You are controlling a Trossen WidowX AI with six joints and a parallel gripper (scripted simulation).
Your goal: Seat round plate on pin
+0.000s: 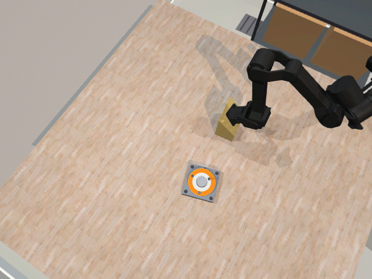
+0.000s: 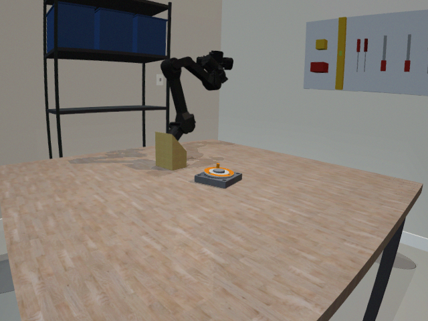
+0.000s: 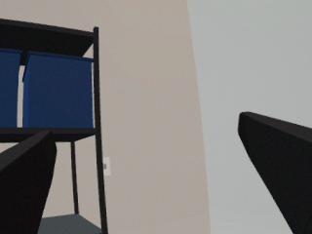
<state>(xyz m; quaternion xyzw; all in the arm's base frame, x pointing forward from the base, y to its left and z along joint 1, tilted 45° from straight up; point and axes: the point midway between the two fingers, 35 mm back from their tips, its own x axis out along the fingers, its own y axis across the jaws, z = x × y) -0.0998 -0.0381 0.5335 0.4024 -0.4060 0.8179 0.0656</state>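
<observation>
The round plate (image 1: 190, 185) (image 2: 229, 174), orange with a white inner ring, sits around the grey post (image 1: 201, 181) (image 2: 218, 170) on the square grey base (image 1: 185, 195) (image 2: 210, 180). The plate's orange tab (image 2: 218, 165) stands upright on the side away from the exterior camera. Small holes show in the plate in the top view. I cannot make out the pin, and the plate's tilt is hard to judge. My gripper (image 3: 148, 131) is open and empty, with its fingers wide apart in the wrist view. It is held high, well away from the plate.
A yellow wedge-shaped block (image 1: 225, 131) (image 2: 164, 152) stands on the wooden table (image 1: 126, 180) (image 2: 193, 235) at the arm's foot. A shelf with blue bins (image 2: 72, 29) (image 3: 58, 90) stands behind, beyond the table. Tools hang on the wall panel (image 2: 373, 81).
</observation>
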